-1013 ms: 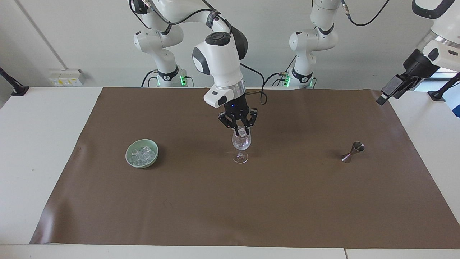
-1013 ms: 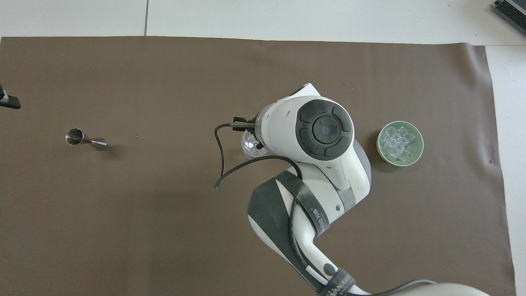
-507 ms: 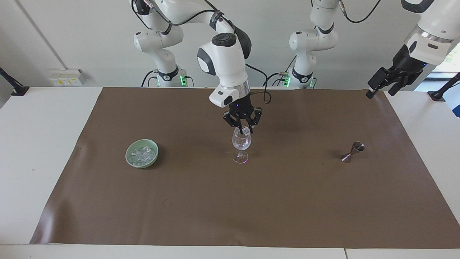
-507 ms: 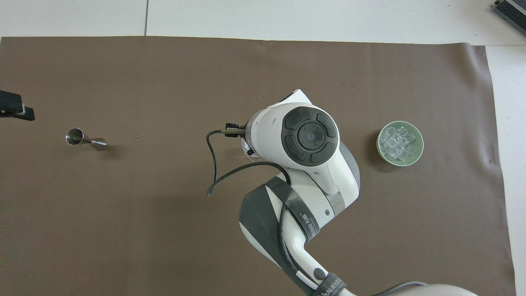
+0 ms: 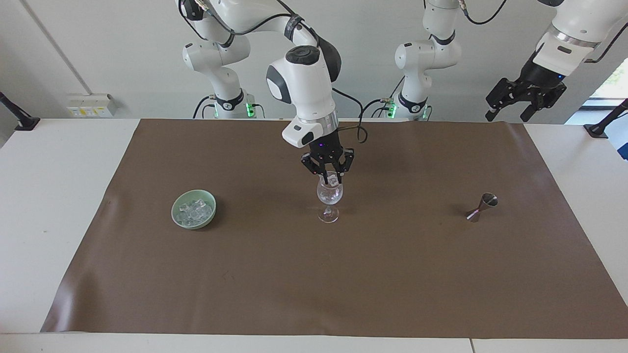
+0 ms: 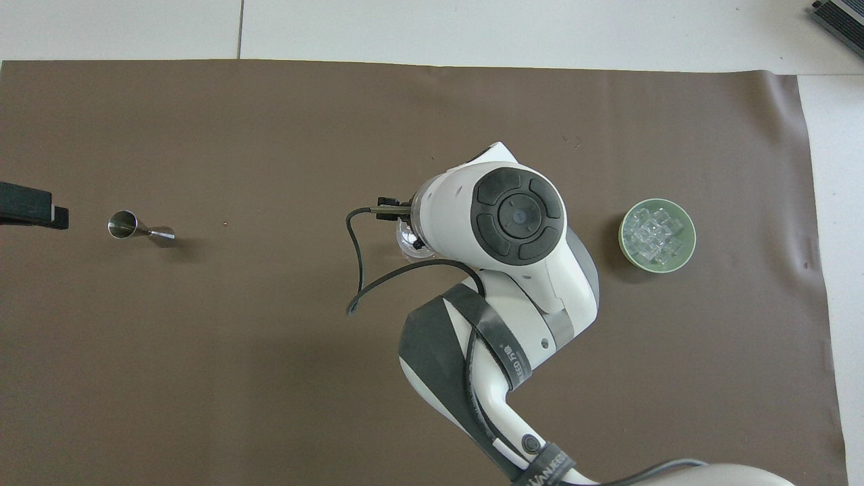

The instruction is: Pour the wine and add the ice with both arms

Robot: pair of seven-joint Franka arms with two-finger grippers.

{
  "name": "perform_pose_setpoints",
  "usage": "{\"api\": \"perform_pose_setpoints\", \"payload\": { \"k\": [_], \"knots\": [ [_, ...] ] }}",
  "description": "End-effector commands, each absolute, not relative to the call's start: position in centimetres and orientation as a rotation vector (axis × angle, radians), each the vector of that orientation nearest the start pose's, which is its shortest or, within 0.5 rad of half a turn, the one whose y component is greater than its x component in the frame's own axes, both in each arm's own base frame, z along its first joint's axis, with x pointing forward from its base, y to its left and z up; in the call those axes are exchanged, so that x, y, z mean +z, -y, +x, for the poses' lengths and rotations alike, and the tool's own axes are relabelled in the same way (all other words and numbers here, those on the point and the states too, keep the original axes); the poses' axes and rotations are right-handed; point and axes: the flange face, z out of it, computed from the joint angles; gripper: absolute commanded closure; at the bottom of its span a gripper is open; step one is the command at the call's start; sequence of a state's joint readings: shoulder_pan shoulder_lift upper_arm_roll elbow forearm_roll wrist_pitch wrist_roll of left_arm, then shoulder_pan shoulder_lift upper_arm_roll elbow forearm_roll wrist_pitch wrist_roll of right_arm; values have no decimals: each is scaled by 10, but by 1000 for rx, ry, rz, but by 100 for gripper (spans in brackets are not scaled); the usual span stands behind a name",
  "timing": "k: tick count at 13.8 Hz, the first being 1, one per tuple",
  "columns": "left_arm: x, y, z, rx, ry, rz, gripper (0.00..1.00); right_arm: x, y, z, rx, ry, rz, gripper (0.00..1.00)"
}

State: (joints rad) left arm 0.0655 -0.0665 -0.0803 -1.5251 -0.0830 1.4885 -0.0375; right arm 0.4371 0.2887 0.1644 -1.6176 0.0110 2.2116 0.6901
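A clear wine glass (image 5: 329, 195) stands upright mid-mat; in the overhead view only its rim edge (image 6: 407, 239) peeks out beside the right arm's wrist. My right gripper (image 5: 329, 180) hangs slightly tilted at the glass's mouth, shut on one cube of ice (image 5: 333, 179). More ice (image 5: 195, 212) fills a pale green bowl (image 5: 175, 212) toward the right arm's end of the table, the bowl (image 6: 624, 239) also showing from overhead. My left gripper (image 5: 508, 116) is open and empty, raised high over the left arm's end of the mat. Wine is out of view.
A steel jigger (image 5: 482, 207) stands upright on the brown mat (image 5: 343, 284) toward the left arm's end, the jigger (image 6: 138, 228) also seen from overhead. A black cable loops from the right wrist beside the glass.
The left gripper has swung upward and turned to point down, staying open. The right gripper has shifted only slightly over the glass, still holding the cube.
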Motion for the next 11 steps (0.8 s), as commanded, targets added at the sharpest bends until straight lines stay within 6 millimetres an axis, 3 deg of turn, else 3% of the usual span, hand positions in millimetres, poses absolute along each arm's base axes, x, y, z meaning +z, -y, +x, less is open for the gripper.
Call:
{"api": "perform_pose_setpoints", "payload": {
  "k": [1, 4, 8, 11],
  "knots": [
    [672, 19, 514, -8, -14, -3162, 0, 494, -374, 561, -316, -167, -2903, 100],
    [674, 13, 516, 15, -25, -3156, 0, 492, -374, 560, -306, -164, -2910, 99],
    [675, 9, 522, 35, -14, -3170, 0, 492, -374, 560, -305, -167, -2909, 78],
    [675, 9, 521, 28, -5, -3193, 0, 494, -374, 560, -308, -170, -2906, 68]
  ]
}}
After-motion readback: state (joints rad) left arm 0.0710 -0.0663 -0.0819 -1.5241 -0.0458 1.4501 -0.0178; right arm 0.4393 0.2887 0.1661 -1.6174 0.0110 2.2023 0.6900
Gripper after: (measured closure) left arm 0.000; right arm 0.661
